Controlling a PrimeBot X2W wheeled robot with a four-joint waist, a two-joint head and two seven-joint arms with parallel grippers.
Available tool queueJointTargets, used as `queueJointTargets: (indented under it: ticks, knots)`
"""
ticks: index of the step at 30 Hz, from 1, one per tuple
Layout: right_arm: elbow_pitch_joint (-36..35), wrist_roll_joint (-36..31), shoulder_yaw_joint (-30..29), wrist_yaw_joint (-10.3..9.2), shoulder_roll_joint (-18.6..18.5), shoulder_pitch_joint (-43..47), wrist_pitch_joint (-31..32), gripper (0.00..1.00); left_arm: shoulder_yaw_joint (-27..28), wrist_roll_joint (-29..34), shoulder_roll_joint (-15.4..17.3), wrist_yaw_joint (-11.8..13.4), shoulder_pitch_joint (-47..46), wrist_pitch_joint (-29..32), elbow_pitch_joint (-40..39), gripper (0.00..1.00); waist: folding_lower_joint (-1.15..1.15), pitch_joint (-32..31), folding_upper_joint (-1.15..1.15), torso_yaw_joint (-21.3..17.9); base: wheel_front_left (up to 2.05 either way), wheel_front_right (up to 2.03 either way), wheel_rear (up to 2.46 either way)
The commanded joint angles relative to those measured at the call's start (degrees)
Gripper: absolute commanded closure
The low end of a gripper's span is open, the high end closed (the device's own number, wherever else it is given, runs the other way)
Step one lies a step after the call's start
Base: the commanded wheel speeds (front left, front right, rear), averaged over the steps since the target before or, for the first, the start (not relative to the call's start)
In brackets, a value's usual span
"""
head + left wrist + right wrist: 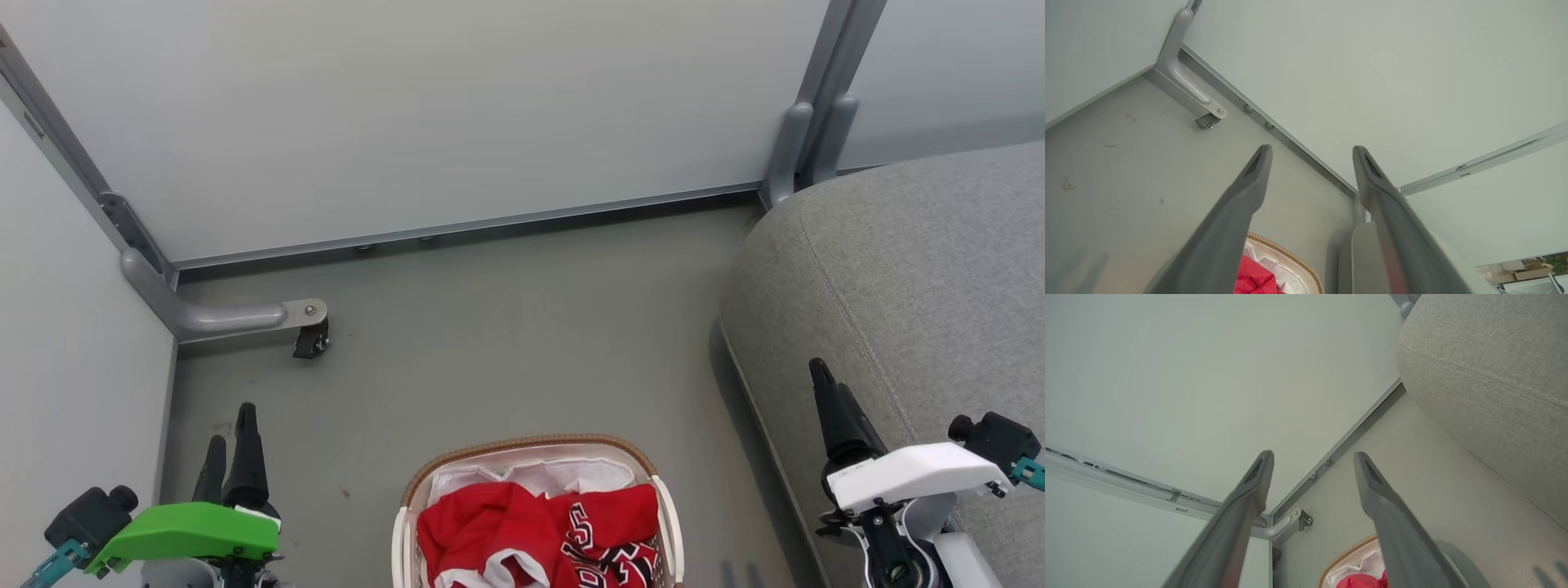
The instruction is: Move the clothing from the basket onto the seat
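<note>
Head view: basket (531,443) on grey floor (490,343), bottom centre, cut by frame edge. Clothing (490,523) heaped inside on white lining (588,472). Block lettering shows on right-hand part. Number of garments unclear, perhaps two. Seat (898,269) right of basket, apart from it. Left gripper (1311,148) over floor left of basket, fingers spread wide, nothing between. Right gripper (1313,455) over seat's near edge, fingers equally wide apart, holding nothing.
</note>
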Motion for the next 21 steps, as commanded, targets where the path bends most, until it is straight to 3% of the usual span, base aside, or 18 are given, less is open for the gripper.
queueJointTargets:
  ticks: [1, 21]
  knots:
    - [-0.39, -2.39, 0.44, 0.01, -0.67, -1.65, -0.71, 0.0, -0.2, 2.72, 0.57, 0.04, -1.41, -0.65, -0.5, 0.0, 0.0, 0.08, 0.0, 0.02, 0.0, 0.0, 0.0]
    - [-0.89, -20.2, 1.26, 0.02, -0.46, -1.62, -4.3, 0.0, -2.4, 19.16, 0.54, 1.61, -0.78, -4.26, -0.23, 0.0, 0.0, 0.37, 0.0, 0.08, 0.0, 0.0, 0.0]
